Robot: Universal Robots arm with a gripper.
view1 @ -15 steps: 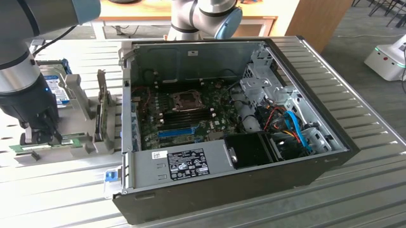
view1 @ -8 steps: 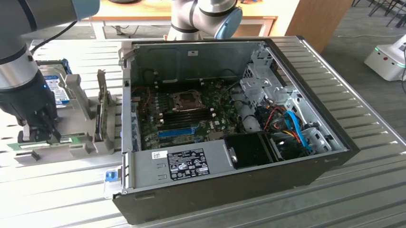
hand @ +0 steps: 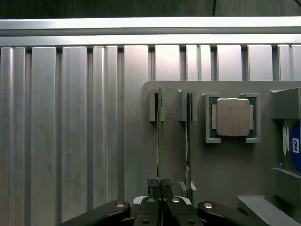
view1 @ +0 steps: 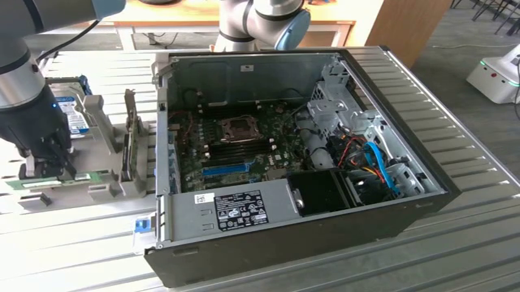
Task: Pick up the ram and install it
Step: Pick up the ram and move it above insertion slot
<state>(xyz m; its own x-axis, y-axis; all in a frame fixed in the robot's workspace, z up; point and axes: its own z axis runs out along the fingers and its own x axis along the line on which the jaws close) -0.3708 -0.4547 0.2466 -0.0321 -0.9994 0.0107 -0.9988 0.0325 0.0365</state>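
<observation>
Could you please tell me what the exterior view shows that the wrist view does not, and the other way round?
Exterior view adds: the open computer case, its motherboard with the blue slot strip, and the blue cables.

Wrist view adds: a processor chip in its recess, and a second stick standing edge-on.

Shared: the gripper shut on the ram, the grey holder, the hard drive and the ribbed table.
</observation>
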